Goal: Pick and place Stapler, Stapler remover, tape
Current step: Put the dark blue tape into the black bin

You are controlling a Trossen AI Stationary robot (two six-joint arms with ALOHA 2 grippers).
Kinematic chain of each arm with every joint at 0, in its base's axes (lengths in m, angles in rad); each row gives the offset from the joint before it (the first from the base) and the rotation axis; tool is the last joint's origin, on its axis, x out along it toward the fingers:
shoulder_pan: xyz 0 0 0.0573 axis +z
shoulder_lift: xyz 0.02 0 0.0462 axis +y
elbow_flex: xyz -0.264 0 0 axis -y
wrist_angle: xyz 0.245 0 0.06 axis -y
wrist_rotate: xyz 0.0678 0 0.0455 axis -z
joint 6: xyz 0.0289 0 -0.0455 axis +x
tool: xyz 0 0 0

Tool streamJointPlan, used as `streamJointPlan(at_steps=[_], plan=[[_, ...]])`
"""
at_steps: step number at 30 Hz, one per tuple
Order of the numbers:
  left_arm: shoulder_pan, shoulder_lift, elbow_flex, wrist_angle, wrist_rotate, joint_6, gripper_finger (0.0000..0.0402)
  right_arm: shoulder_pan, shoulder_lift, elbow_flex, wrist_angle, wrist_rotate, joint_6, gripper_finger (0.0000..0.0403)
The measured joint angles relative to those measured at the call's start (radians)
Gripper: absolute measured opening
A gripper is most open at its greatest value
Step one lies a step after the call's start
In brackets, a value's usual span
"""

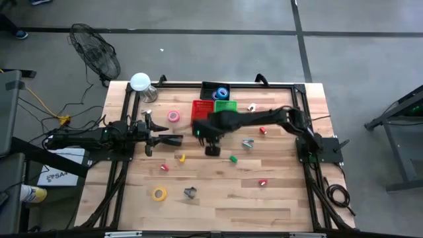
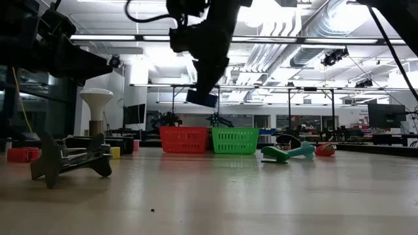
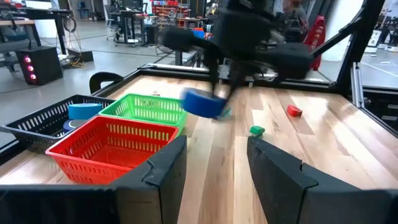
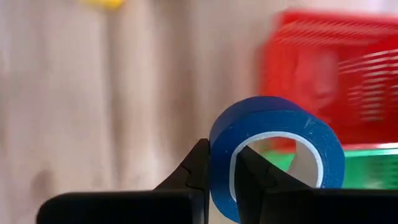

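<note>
- While the right gripper [image 4: 219, 171] hangs above the wooden table [image 1: 218, 198], its two dark fingers are clamped on the wall of a dark blue ring-shaped tape roll [image 4: 277, 149], one finger inside the ring and one outside.
- In the high view that gripper [image 1: 201, 132] sits just in front of the red mesh basket [image 1: 201, 109], with the green mesh basket [image 1: 225, 105] beside it.
- A yellow tape ring [image 1: 158, 194] lies near the table's front edge; a pink tape ring [image 1: 173, 116] lies left of the red basket.
- The left gripper [image 1: 173, 139] waits over the table's left side, fingers apart.
- Farthest back, a black mesh basket [image 1: 215, 88] holds another blue tape roll [image 1: 221, 93].
</note>
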Motion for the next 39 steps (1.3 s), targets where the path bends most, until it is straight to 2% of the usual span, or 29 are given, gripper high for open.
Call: streamJointPlan(at_steps=[10,18,26,33,39], plan=[[0.0,0.0,0.0,0.0,0.0,0.0,0.0165,-0.219,0.005,-0.001,0.213,-0.016,-0.102,0.0031],[0.0,0.0,0.0,0.0,0.0,0.0,0.0165,-0.362,0.012,-0.001,0.32,-0.13,-0.144,0.0031],[0.0,0.0,0.0,0.0,0.0,0.0,0.0165,-0.457,0.012,-0.111,0.536,-0.235,-0.143,0.0031],[0.0,0.0,0.0,0.0,0.0,0.0,0.0165,-0.514,0.013,-0.233,0.707,-0.314,-0.058,0.0031],[0.0,0.0,0.0,0.0,0.0,0.0,0.0165,-0.533,0.013,-0.285,0.73,-0.349,-0.029,0.0035]])
